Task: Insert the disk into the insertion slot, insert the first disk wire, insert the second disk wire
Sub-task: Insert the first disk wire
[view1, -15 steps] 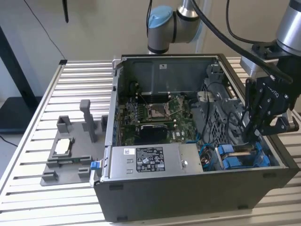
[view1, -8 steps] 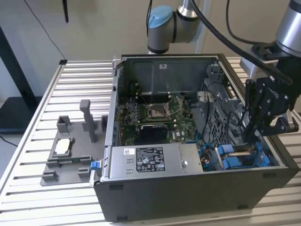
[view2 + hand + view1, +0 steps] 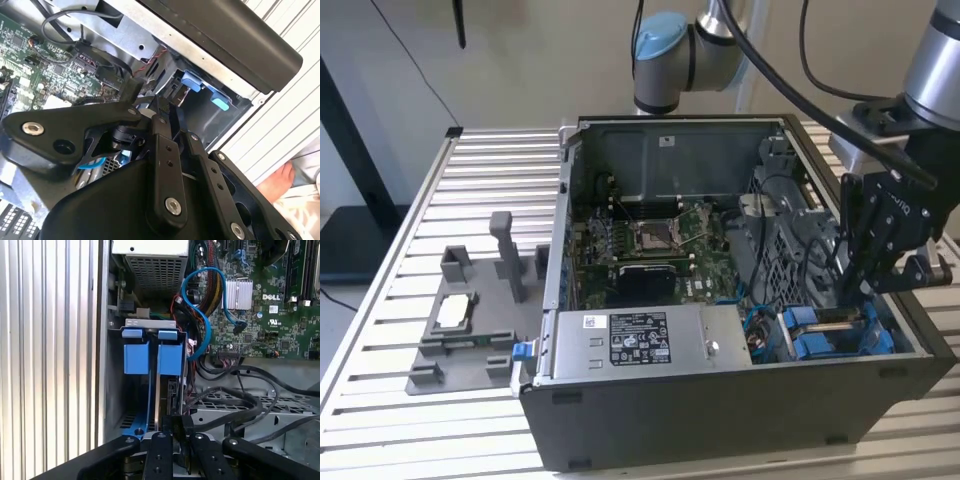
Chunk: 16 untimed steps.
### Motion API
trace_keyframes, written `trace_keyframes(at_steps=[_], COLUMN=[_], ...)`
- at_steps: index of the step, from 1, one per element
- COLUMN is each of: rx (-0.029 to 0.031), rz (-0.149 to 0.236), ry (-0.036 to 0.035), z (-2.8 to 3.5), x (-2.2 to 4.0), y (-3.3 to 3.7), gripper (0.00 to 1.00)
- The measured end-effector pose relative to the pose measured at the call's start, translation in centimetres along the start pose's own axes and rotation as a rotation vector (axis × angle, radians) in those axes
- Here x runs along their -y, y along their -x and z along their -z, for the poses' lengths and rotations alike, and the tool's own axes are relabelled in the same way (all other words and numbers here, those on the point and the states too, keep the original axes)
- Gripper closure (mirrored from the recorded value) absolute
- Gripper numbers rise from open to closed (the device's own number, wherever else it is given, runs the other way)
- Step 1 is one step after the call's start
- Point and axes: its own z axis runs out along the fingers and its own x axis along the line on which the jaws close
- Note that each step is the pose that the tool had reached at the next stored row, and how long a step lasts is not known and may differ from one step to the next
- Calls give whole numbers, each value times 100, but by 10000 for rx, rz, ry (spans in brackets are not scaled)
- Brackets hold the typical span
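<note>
One arm is at work, its tool [image 3: 856,288] lowered into the front corner of the open black computer case [image 3: 720,420], on the exterior view's right. The case lies on its side on a slatted metal worktop [image 3: 490,170].

Disk: in the first wrist view the disk [image 3: 165,395] stands on edge inside the insertion slot [image 3: 115,390], its blue frame running down one side. Two blue tabs [image 3: 136,352] sit side by side at the far end of the slot, touching the grey metal bracket there.

Tool: in the first wrist view the tool [image 3: 177,426] is at the near end of the disk, directly over its edge. Whether it is gripping, and what, cannot be told, because its own black links cover the contact point.

Wires: a blue cable [image 3: 200,315] loops from the circuit board [image 3: 270,300] down towards the slot. Several black cables [image 3: 225,405] lie just beside the disk, over a perforated grey panel.

Other items: the silver power supply with a white label [image 3: 640,345] sits along the front edge of the case, beside the slot. A grey fixture block [image 3: 470,330] rests on the worktop on the exterior view's left, well apart from the tool.
</note>
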Motion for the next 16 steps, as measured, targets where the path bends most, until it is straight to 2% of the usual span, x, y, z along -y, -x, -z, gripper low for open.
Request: trace_keyframes(at_steps=[16], rx=[-2], rz=[-7], ry=[-87], z=[-79], x=[25], y=[-4], gripper=[81])
